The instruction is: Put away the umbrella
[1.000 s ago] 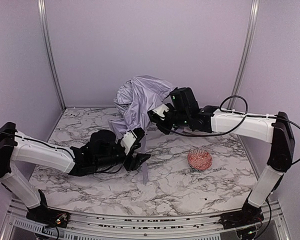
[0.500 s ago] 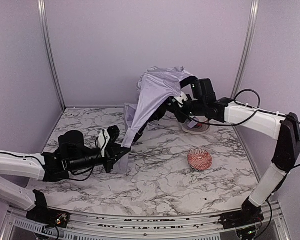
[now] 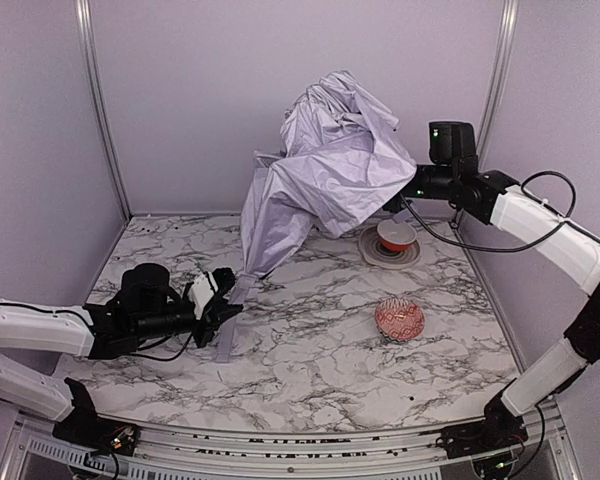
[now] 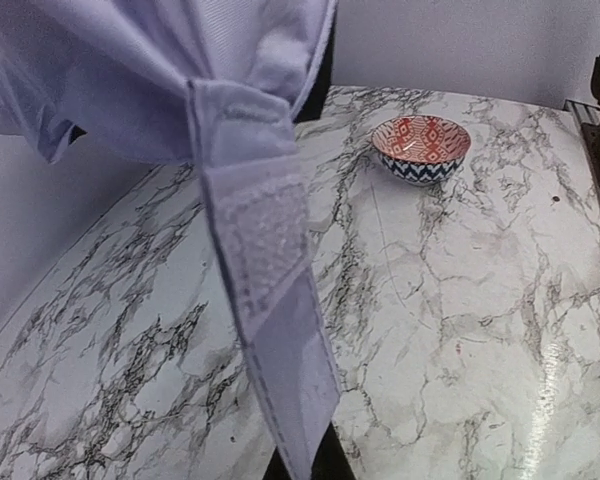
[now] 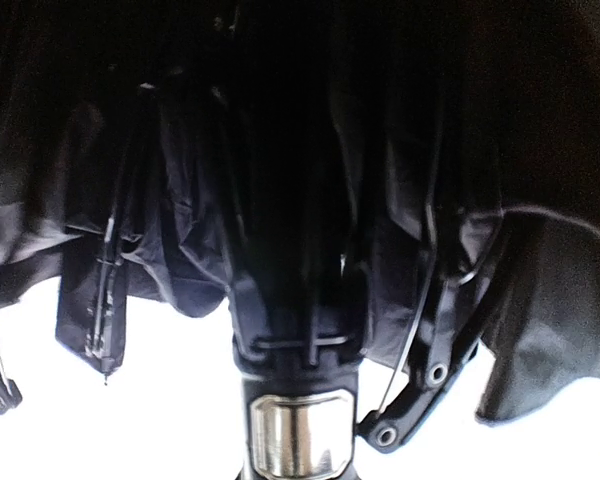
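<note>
The umbrella (image 3: 330,160) hangs high at the back, its pale lavender canopy loose and drooping to the left. My right gripper (image 3: 410,192) is shut on its lower end, partly hidden behind the fabric. The right wrist view shows only the black underside, the ribs and the shaft's runner (image 5: 295,340) with a shiny metal piece. A lavender closing strap (image 3: 226,335) trails from the canopy down to the table. My left gripper (image 3: 223,310) is shut on this strap (image 4: 270,260), and its dark fingertips (image 4: 305,465) show at the bottom of the left wrist view.
A red patterned bowl (image 3: 399,319) sits on the marble table (image 3: 320,390) right of centre, also seen as the bowl (image 4: 421,148) in the left wrist view. A grey plate (image 3: 368,250) holding a small cup (image 3: 394,234) stands at the back right. Lavender walls close in three sides.
My right arm has lifted the umbrella up and to the right. My left gripper has shut on the strap and drawn back to the left, stretching the canopy.
</note>
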### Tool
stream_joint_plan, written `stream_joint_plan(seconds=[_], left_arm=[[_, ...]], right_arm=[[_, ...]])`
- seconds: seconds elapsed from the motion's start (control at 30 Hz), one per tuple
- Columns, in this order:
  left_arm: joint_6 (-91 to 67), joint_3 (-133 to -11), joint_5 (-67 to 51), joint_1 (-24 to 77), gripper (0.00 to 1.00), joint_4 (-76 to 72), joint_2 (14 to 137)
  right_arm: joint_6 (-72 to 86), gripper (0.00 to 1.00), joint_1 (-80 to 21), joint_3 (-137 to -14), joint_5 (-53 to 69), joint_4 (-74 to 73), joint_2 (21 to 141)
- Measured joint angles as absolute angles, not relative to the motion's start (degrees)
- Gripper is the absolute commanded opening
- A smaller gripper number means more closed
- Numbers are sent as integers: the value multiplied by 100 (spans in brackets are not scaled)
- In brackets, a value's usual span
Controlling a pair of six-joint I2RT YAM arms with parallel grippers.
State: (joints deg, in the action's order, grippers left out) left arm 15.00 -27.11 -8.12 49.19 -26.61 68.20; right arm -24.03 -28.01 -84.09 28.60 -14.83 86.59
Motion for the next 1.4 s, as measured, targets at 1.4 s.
stream_joint_plan(seconds=[1.4], left_arm=[[6399,-5454,-1428,3774,0,-4268,10328]], right_arm=[[-4945,0,-6160,-4482,727,-303,9279]])
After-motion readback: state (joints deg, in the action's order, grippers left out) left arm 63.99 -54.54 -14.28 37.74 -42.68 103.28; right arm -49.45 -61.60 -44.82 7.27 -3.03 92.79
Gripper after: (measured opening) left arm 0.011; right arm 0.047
